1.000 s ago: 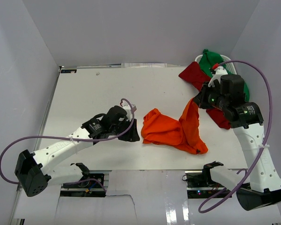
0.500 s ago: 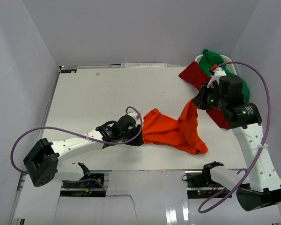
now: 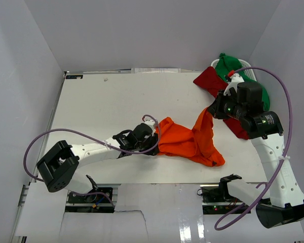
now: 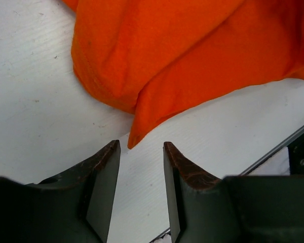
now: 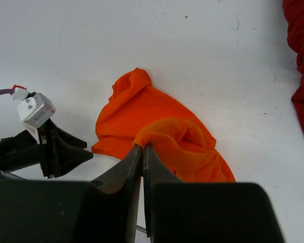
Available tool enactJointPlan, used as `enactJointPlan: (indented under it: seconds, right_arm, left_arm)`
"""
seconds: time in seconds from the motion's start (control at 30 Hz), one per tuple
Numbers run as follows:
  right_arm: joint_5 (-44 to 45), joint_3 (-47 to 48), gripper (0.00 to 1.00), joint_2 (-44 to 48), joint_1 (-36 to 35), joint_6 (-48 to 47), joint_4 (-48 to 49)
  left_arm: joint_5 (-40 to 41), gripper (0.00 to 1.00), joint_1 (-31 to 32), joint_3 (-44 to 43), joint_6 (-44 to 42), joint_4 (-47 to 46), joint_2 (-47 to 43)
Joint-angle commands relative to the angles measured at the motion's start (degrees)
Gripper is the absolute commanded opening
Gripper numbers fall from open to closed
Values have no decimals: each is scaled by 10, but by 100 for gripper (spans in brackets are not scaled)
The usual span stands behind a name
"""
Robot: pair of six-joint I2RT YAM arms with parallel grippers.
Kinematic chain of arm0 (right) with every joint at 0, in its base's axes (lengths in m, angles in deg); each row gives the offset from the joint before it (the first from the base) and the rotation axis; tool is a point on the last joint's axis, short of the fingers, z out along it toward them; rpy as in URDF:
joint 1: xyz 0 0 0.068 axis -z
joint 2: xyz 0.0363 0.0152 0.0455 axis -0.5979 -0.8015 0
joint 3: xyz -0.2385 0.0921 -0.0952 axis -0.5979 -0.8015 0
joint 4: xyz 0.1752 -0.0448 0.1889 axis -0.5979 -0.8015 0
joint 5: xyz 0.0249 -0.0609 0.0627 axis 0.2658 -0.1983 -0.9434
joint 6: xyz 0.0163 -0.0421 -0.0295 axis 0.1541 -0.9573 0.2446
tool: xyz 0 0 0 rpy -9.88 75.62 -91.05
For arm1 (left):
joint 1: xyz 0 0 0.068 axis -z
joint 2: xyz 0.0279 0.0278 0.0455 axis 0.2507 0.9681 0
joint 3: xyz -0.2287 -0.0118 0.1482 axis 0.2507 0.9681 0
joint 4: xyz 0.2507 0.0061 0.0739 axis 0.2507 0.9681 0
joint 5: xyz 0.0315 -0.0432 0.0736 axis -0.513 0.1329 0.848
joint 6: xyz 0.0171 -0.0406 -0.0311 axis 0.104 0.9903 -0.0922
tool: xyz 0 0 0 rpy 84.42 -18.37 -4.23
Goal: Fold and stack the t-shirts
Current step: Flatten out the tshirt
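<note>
The orange t-shirt lies crumpled at the table's middle front, one part lifted. My right gripper is shut on a fold of it and holds that fold above the table. My left gripper is open at the shirt's left edge, low over the table; a pointed corner of the orange cloth lies just ahead of the gap between its fingers. The dark red t-shirt and the green t-shirt are bunched at the back right, partly hidden behind my right arm.
A white table sits between white walls. Its front edge and a metal rail run just beyond the left gripper. The red shirt also shows at the right edge of the right wrist view.
My left gripper has moved right across the table, up to the left edge of the orange t-shirt. My right gripper has stayed put, still holding the lifted fold.
</note>
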Motion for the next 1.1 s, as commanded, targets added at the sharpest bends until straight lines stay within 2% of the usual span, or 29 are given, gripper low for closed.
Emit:
enactJointPlan:
  seconds: [0.0,0.27,0.4,0.43,0.5,0.7,0.77,0.83,0.97,1.07]
  right_arm:
    - [-12,0,8,13,-1,-6,20]
    - [-11,0,8,18,-1,-9,15]
    - [-8,1,8,20,-1,-10,13]
    - [-8,0,8,19,-1,-10,12]
    - [-7,-2,8,20,-2,-10,14]
    - [-14,-3,8,20,-1,-9,15]
    - [-10,-2,8,21,-1,-8,15]
    - [-9,-2,8,19,-1,-8,17]
    - [-21,-6,8,9,-1,-8,28]
    - [-34,-8,8,-8,-1,-8,42]
  left_arm:
    - [13,49,3,-21,-19,-11,23]
    - [3,46,3,-34,-20,-22,62]
    - [-1,33,3,-40,-22,-24,64]
    - [-7,25,3,-42,-24,-25,64]
    - [-22,19,3,-42,-26,-28,62]
    - [-31,18,3,-48,-30,-29,69]
    - [-27,0,3,-51,-30,-25,63]
    - [-18,0,3,-56,-30,-5,55]
    - [76,0,2,-127,-10,137,35]
    - [189,0,1,-229,8,319,-2]
